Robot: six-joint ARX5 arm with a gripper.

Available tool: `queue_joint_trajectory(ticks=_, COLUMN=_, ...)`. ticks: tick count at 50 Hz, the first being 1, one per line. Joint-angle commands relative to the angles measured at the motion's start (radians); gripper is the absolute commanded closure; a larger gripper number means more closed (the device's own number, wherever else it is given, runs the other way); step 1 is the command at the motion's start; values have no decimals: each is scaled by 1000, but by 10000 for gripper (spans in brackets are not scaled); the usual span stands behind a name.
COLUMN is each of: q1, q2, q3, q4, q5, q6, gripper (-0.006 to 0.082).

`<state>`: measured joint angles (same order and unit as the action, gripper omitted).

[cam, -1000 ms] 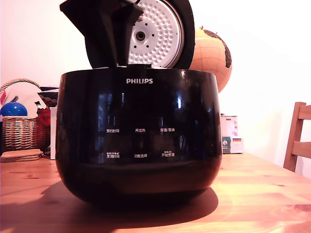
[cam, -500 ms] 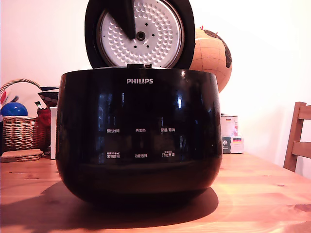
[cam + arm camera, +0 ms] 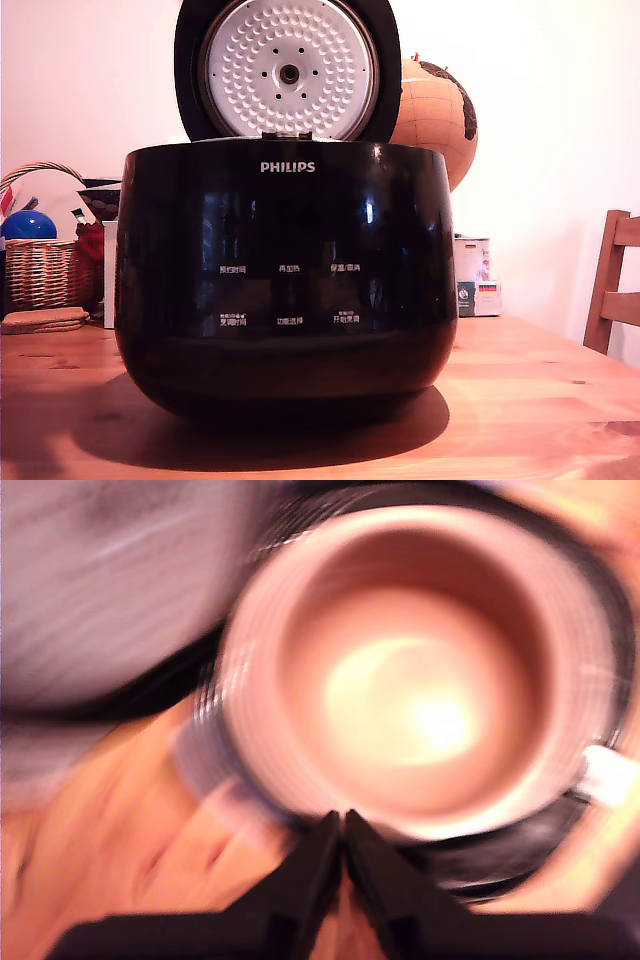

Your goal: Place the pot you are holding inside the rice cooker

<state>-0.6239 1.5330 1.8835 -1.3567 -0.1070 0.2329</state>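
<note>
Wooden table (image 3: 540, 400), glossy black PHILIPS rice cooker (image 3: 285, 280) lid-up; round pot (image 3: 415, 670) looks seated inside, placement seemingly done. Gripper (image 3: 343, 830) nearly closed, empty, above.

A warm-toned wooden desk (image 3: 540, 400) fills the foreground under bright light, before a pale, washed-out wall (image 3: 540, 110). A globe (image 3: 437, 115) stands at the back. At the exterior view's left sit a wicker basket (image 3: 38, 270) and a blue ball (image 3: 27, 224); at its right, a wooden chair (image 3: 612, 290) and a small box (image 3: 476, 275).
</note>
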Motion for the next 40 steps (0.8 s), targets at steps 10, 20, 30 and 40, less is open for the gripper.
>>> queue_joint_trajectory(ticks=10, q1=189, q2=-89, q3=11, q4=173, q5=4, q6=-53, gripper=787)
queue_joint_trajectory(ticks=20, q1=349, q2=-106, q3=11, q4=355, q5=103, q6=-31, gripper=787)
queue_joint_trajectory(ticks=30, q1=449, q2=-100, q3=9, q4=531, q5=222, q6=-16, gripper=787)
queue_joint_trajectory(ticks=40, q1=512, q2=-97, q3=-21, q4=639, q5=317, q6=-14, gripper=787)
